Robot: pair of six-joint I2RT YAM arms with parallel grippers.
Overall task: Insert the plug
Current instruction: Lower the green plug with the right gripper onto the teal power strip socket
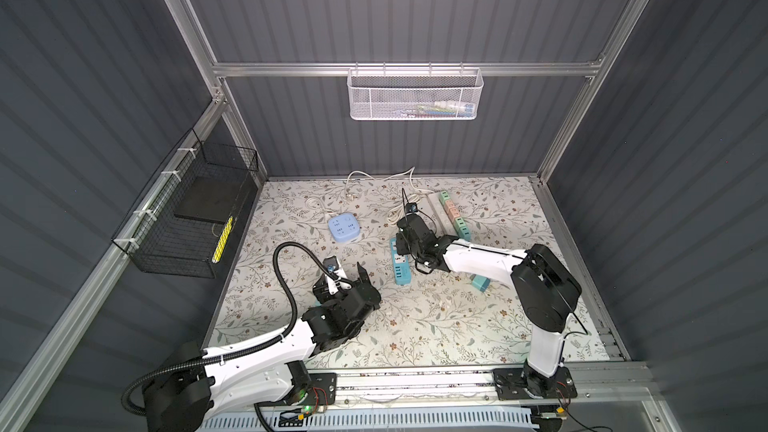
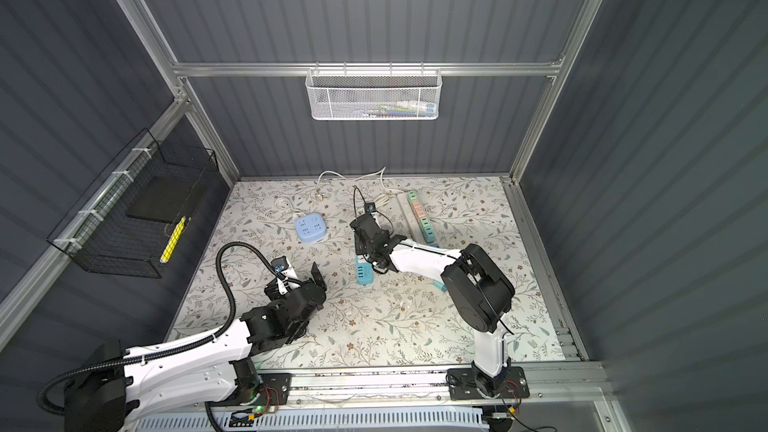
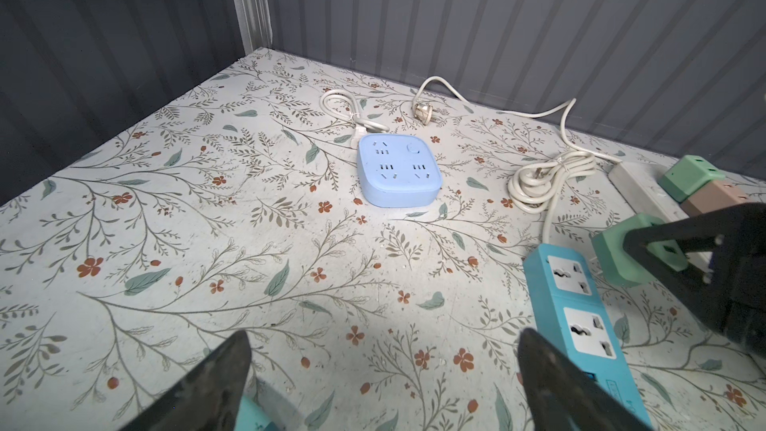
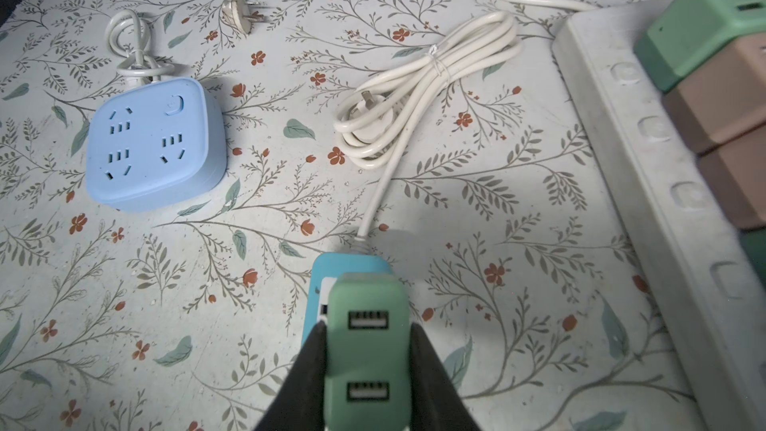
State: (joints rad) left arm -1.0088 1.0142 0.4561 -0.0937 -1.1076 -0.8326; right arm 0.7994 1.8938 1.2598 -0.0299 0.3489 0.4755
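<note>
Right wrist view is showing the right gripper (image 4: pixel 367 327) clamping the green plug (image 4: pixel 367 296) over the cord end of the teal power strip (image 4: pixel 331 265). Meanwhile the left gripper (image 3: pixel 383 346) is hovering, jaws apart, with the strip lying at its two o'clock in both top views.

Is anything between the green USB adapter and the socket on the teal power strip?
Nothing visible. The right gripper holds the green USB adapter over the teal power strip's end socket; the prongs underneath are hidden.
</note>
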